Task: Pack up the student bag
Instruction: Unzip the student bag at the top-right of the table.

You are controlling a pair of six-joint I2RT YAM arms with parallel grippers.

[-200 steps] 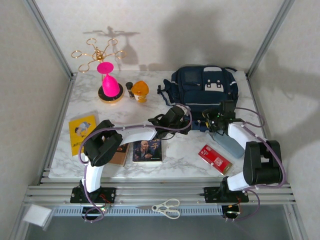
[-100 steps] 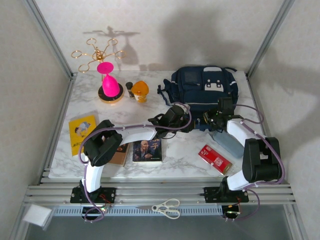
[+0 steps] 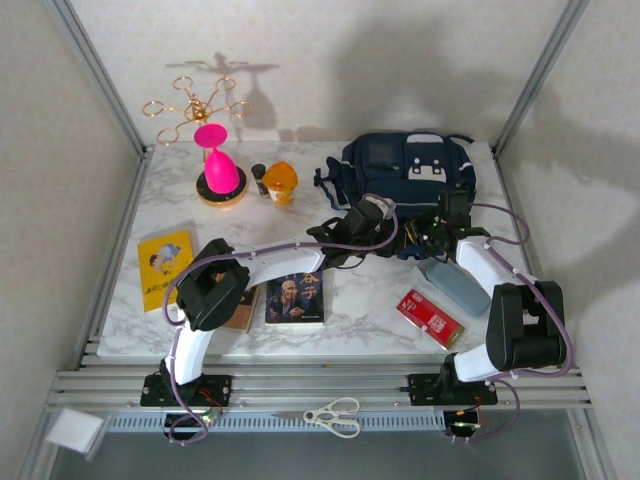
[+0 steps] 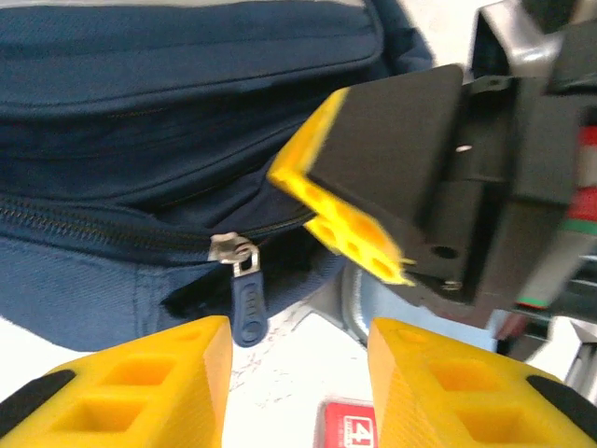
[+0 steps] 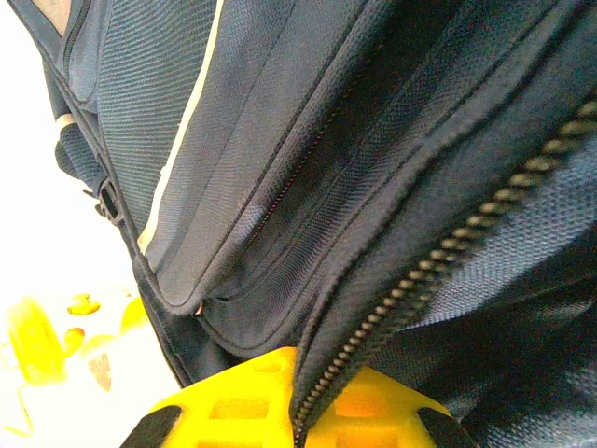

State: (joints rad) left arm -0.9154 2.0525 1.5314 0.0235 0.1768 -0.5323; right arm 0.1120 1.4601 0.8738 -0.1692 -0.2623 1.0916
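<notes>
The student bag (image 3: 405,170) is a navy fabric backpack lying at the back right of the table. Both grippers meet at its near edge. My left gripper (image 3: 393,238) is open; in the left wrist view its yellow fingers (image 4: 121,392) frame bare table, and the bag's blue zip pull (image 4: 247,301) hangs free just above the left one. My right gripper (image 3: 422,236) is shut on the bag's zip edge (image 5: 373,327), with the fabric and zip teeth pinched between its yellow fingers (image 5: 238,401). The bag's inside is hidden.
A red box (image 3: 430,317) and a grey-blue case (image 3: 455,285) lie right of centre. Books (image 3: 295,300) and a yellow booklet (image 3: 165,267) lie front left. A pink glass (image 3: 220,175), orange bottle (image 3: 281,182) and gold rack (image 3: 195,105) stand back left. Scissors (image 3: 335,415) rest on the rail.
My left gripper has opened and shifted right along the bag's edge, leaving the zip pull free. My right gripper has moved in and shut on the zip edge.
</notes>
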